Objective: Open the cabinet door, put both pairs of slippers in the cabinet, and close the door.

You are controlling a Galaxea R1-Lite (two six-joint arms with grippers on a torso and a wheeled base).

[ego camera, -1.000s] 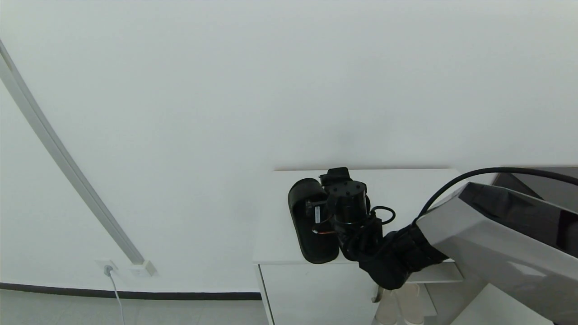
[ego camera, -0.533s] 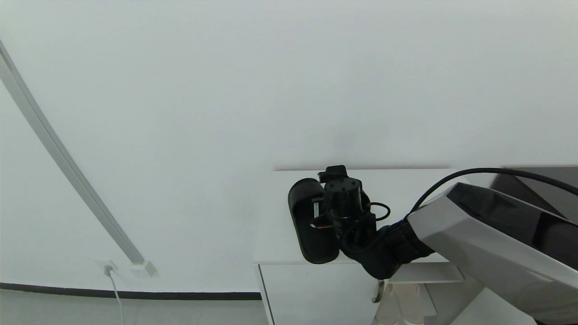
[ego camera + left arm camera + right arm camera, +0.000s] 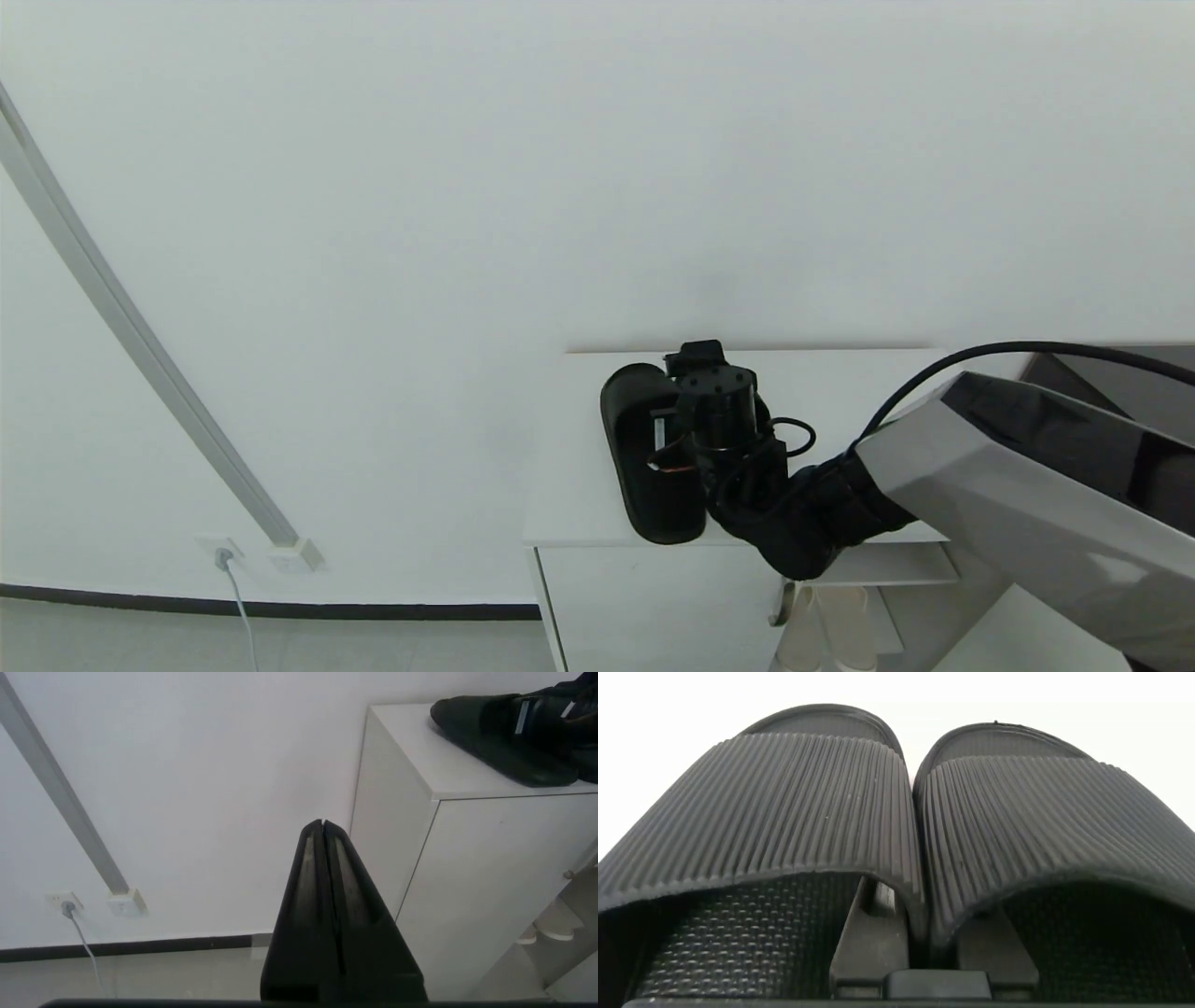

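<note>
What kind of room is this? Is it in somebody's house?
Probably a hallway or entry corner, maybe in a home or a test room. There is a white cabinet with black slippers at its top, pale slippers inside it, and a wall socket low on the white wall.

In the right wrist view the right gripper (image 3: 932,952) is part hidden: its fingertips (image 3: 867,938) are lost under the straps of the black slippers (image 3: 785,812), and the heels are cut by the picture's edges. In the head view one black slipper is covered by the right arm and wrist. The cabinet (image 3: 644,607) is cut off by the bottom edge, as is the light pair (image 3: 845,621) inside it. In the left wrist view the black slippers are cut off at the corner.
</note>
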